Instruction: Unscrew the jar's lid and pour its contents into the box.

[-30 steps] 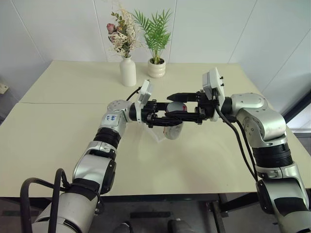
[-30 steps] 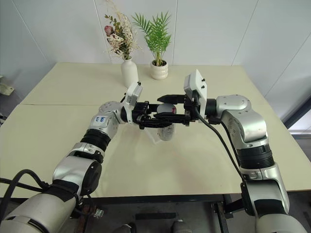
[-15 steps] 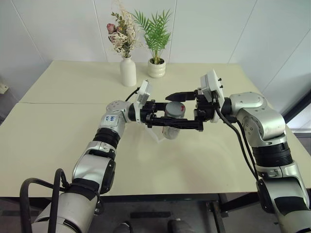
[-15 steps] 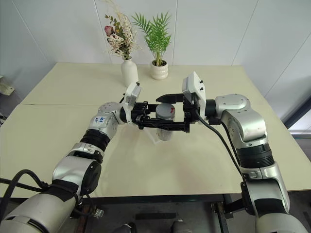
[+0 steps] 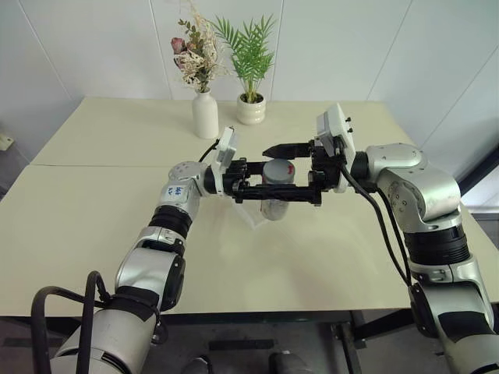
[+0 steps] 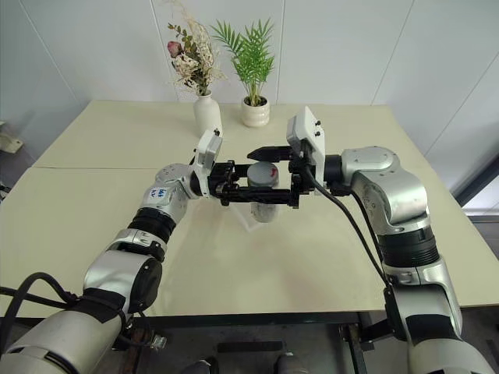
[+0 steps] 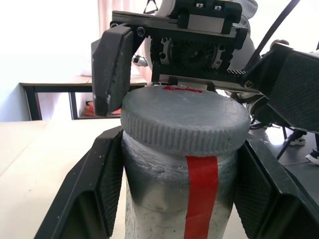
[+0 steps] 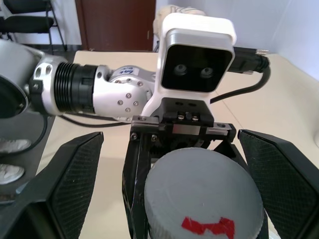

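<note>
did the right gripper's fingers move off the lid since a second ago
Yes. The right gripper was shut on the lid; now its fingers stand open on either side of it, while the jar sits unmoved in the left gripper.

Both head views look forward and down over the table (image 5: 93, 226) from above, while each wrist view faces the other arm at close range, all sharing the jar (image 7: 179, 199) and its lid (image 8: 204, 199).
</note>
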